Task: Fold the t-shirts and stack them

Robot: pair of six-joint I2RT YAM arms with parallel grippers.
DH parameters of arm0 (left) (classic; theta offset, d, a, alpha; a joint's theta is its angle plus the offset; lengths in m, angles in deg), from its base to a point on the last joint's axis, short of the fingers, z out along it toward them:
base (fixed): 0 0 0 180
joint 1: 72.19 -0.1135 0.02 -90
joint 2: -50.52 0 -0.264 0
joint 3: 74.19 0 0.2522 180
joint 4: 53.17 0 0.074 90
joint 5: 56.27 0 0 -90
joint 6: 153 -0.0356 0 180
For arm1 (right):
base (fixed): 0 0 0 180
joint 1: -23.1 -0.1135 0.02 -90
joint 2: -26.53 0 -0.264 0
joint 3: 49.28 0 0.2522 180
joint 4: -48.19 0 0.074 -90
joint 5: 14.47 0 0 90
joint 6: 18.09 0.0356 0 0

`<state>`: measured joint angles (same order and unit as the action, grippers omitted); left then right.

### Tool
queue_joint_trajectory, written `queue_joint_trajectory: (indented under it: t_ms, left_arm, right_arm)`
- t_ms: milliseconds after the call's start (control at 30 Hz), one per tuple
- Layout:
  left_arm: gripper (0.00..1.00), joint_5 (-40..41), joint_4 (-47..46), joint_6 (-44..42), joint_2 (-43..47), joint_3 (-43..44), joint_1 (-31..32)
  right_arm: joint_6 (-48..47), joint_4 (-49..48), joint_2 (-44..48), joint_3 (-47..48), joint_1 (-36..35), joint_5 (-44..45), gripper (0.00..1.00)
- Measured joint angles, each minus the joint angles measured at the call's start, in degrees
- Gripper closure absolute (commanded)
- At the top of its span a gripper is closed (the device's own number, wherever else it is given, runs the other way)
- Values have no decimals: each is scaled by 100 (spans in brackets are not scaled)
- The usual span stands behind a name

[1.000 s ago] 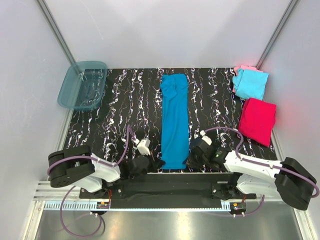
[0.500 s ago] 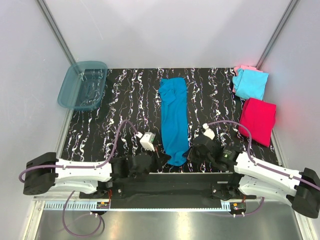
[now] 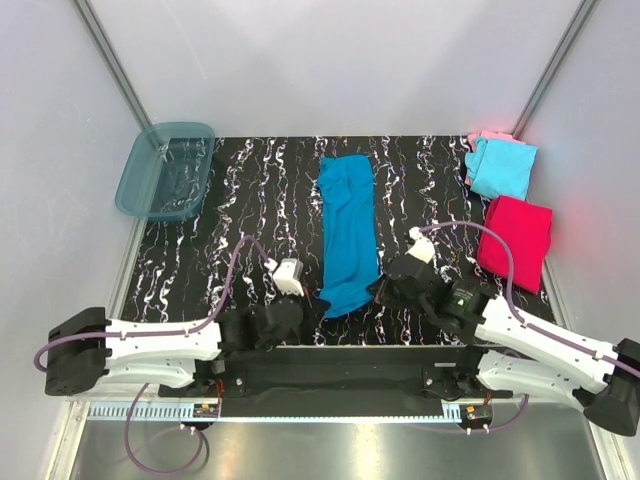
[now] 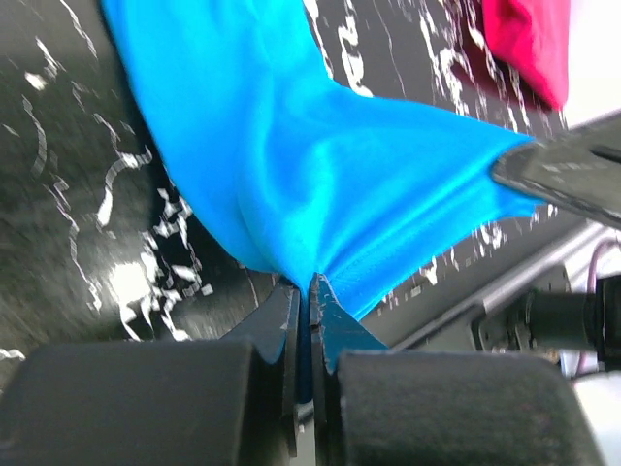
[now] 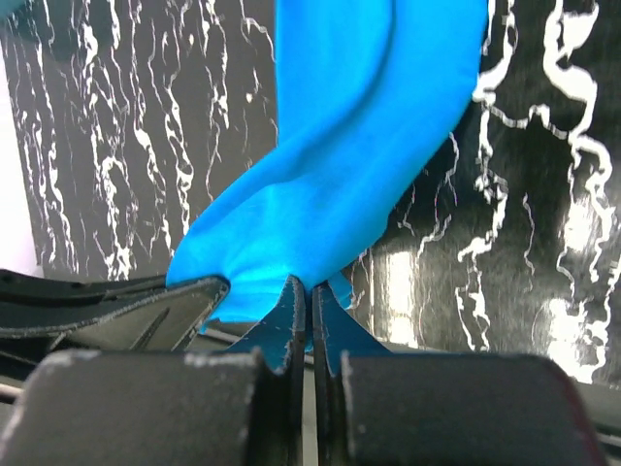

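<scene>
A long folded teal-blue t-shirt (image 3: 347,225) lies down the middle of the black marbled table (image 3: 230,220). Its near end is raised off the table. My left gripper (image 3: 318,304) is shut on the near left corner, and the cloth (image 4: 320,165) fans out from its closed jaws. My right gripper (image 3: 376,290) is shut on the near right corner, with the cloth (image 5: 340,175) bunched at its jaws. A light cyan t-shirt (image 3: 501,167) lies on a pale pink one (image 3: 487,136) at the far right. Nearer lies a folded magenta-red t-shirt (image 3: 515,241).
A translucent teal plastic tub (image 3: 165,170) sits at the far left corner of the table. Both arms reach inward from the near edge, purple cables looping over them. White walls stand close on three sides.
Both grippers have carried the shirt's near end away from the near edge, up the table. The shirt's strip looks shorter, its near end lifted and drawn in.
</scene>
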<state>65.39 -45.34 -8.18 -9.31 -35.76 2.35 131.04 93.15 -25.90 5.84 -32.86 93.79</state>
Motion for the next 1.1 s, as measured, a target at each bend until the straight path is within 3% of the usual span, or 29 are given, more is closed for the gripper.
queue_joint_trajectory:
  t_ms: [233, 600, 1100]
  left_arm:
    - [100, -162, -144, -415, -352, 361, -640]
    - [100, -1029, -920, -960, -1145, 767, -1692]
    - [100, -1718, -1318, -1373, -2830, 1370, -2625]
  right_arm:
    - [-323, 9, -326, 245, 282, 208, 100]
    - [-804, -636, -743, 245, 1567, -411, 100]
    - [-1220, -1919, -3029, 654, 2570, -1314, 100]
